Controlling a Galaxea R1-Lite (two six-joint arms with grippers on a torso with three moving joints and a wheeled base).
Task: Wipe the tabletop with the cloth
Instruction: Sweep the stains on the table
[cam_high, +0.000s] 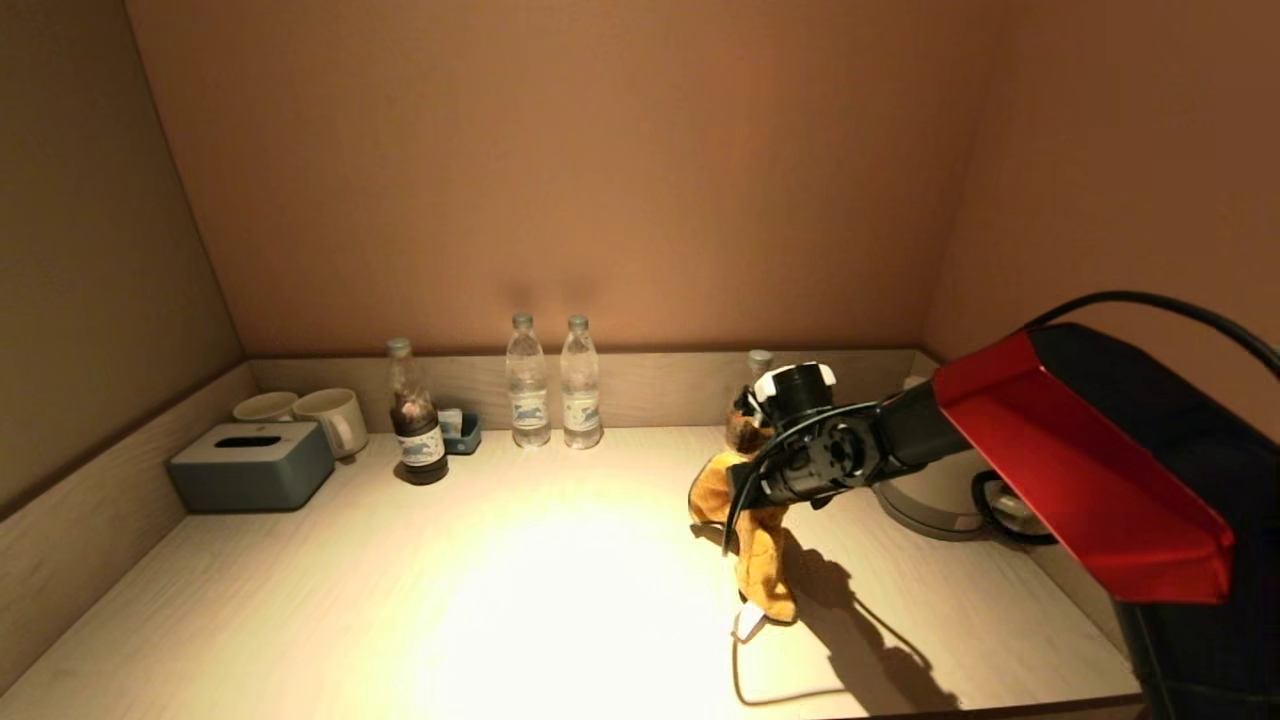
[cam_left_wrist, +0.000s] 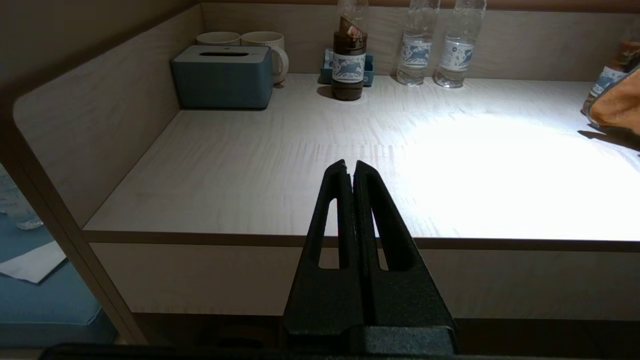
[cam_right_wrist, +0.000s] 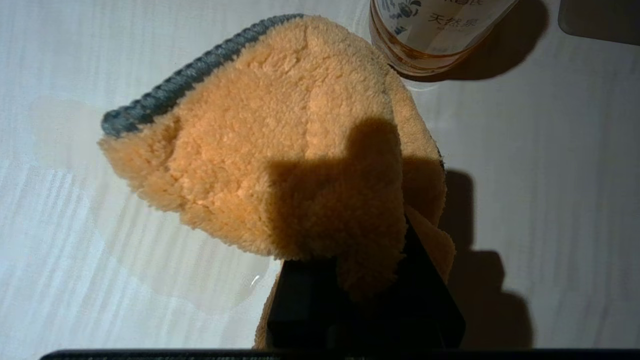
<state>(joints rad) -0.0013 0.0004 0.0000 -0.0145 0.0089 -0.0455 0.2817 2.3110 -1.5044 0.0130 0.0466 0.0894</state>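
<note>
My right gripper (cam_high: 738, 482) is shut on a fluffy orange cloth (cam_high: 762, 560) with a grey hem, over the right middle of the pale wooden tabletop (cam_high: 500, 600). The cloth hangs down and its lower end, with a white tag, reaches the tabletop. In the right wrist view the cloth (cam_right_wrist: 280, 150) covers the fingertips of the gripper (cam_right_wrist: 360, 245), and a clear wet patch (cam_right_wrist: 170, 260) lies on the table under it. My left gripper (cam_left_wrist: 350, 167) is shut and empty, parked before the table's front edge. The cloth's edge (cam_left_wrist: 620, 105) shows in the left wrist view.
A bottle of brown liquid (cam_high: 759, 366) stands just behind the cloth. A kettle (cam_high: 935, 490) sits to the right. Along the back wall stand two water bottles (cam_high: 528, 385), a dark bottle (cam_high: 415, 430), two mugs (cam_high: 335, 420) and a grey tissue box (cam_high: 250, 465). Walls close in three sides.
</note>
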